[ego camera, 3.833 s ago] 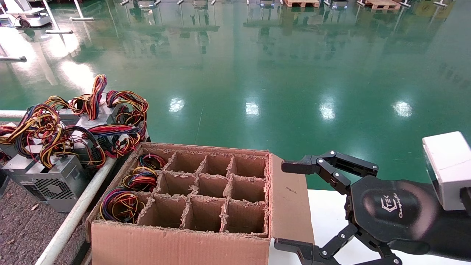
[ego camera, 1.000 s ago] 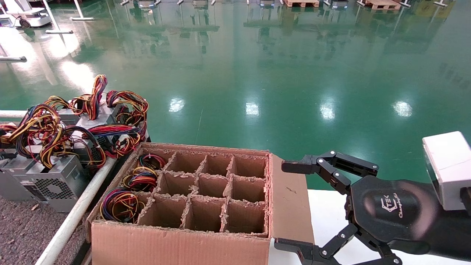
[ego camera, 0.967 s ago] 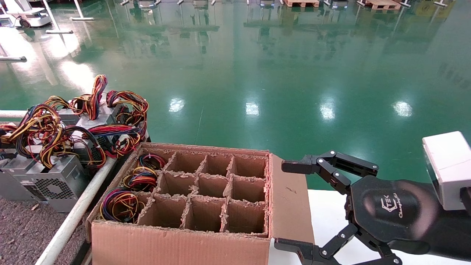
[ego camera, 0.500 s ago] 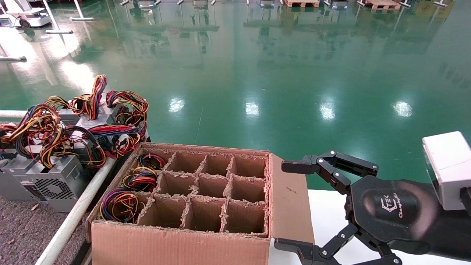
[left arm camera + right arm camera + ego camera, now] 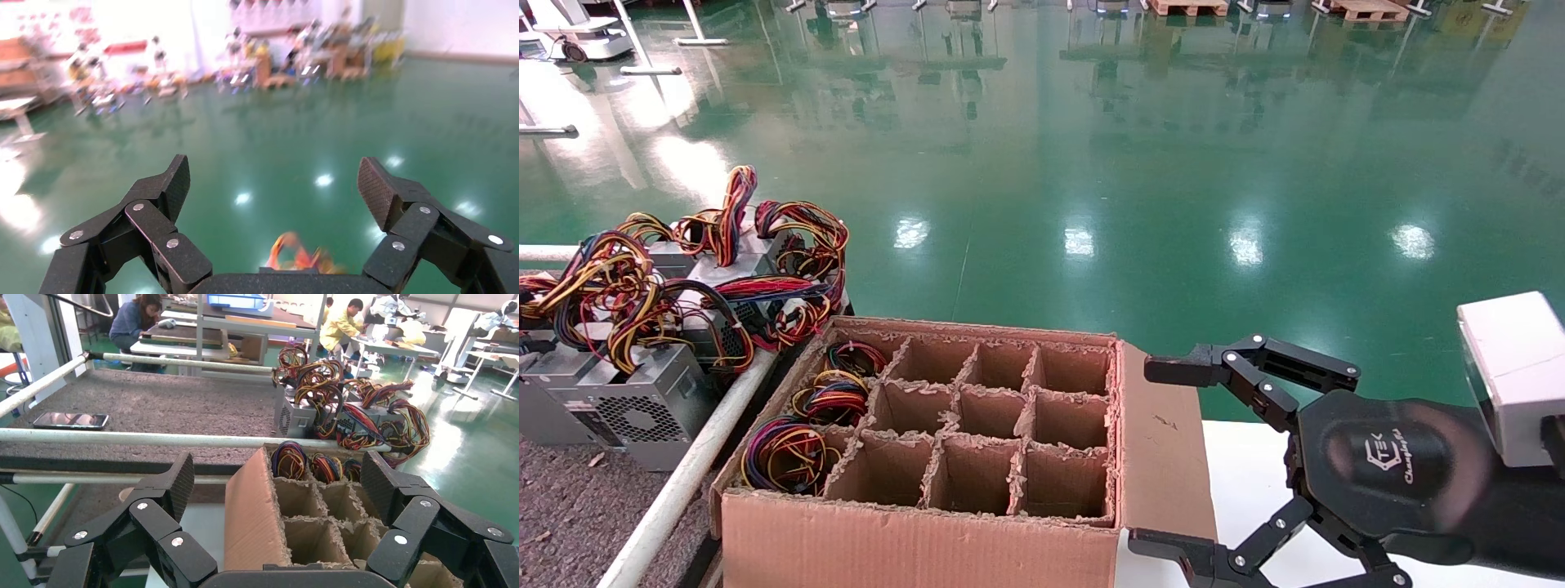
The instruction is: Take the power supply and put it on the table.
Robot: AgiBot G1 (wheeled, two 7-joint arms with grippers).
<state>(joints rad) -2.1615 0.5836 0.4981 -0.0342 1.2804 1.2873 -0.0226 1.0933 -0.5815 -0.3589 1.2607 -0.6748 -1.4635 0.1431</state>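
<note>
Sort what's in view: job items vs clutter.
Job:
- power supplies in the cardboard box, left column cells, e.g. nearest one
- table, dark speckled, with placed supplies
- left gripper, open, over the floor
- right gripper, open, parked by the box

Lying about:
- phone on the table
- white tabletop

Black right gripper [image 5: 1164,457] (silver screws)
</note>
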